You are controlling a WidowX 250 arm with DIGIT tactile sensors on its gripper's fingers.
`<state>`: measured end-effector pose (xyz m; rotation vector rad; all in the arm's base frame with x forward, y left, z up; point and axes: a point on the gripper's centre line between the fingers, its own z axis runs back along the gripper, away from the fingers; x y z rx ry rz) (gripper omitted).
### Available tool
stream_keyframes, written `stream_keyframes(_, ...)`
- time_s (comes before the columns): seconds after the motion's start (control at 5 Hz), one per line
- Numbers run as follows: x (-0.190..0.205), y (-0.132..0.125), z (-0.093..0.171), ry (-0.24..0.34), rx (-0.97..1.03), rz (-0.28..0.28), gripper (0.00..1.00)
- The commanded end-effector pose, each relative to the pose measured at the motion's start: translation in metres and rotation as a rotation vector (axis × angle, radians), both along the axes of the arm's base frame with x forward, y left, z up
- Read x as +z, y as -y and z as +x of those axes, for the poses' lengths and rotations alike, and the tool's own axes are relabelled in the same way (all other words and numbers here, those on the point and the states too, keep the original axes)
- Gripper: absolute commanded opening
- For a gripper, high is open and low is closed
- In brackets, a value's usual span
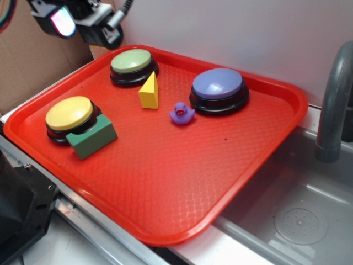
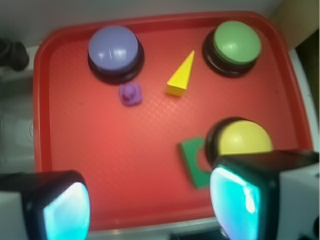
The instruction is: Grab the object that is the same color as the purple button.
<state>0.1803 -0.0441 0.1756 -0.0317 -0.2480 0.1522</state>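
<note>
Pincer (image 2: 150,210) is hanging wide open and empty above the tray (image 1: 259,160) — it should be lowering straight over the purple duck (image 2: 130,94), avoiding the purple button (image 2: 114,50) beside.

Exterior: gripper (image 1: 83,22) cut by top edge, only its lower part shows; finger gap not readable there. Grey faucet (image 1: 334,105) far to the side of the gripper, cropped at the right edge.

Wrist: whole view soft. Both fingers (image 2: 240,200) cut by bottom edge, tips in frame. Green block (image 2: 192,162) just ahead of the gripper, partly hidden behind one finger and the yellow button (image 2: 242,137). Duck (image 2: 131,94) farther ahead, blurred; beak and facing unreadable.
</note>
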Motion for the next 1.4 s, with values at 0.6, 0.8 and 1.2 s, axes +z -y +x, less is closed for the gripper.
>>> stream_keyframes(0.6, -0.084, 0.008, 0.076, 0.142, 0.171, 0.038, 1.0)
stream_keyframes(0.8, -0.101, 0.007, 0.086, 0.15, 0.172, 0.059, 1.0)
stream_keyframes(1.2, -0.127, 0.004, 0.095, 0.146, 0.139, 0.015, 1.0)
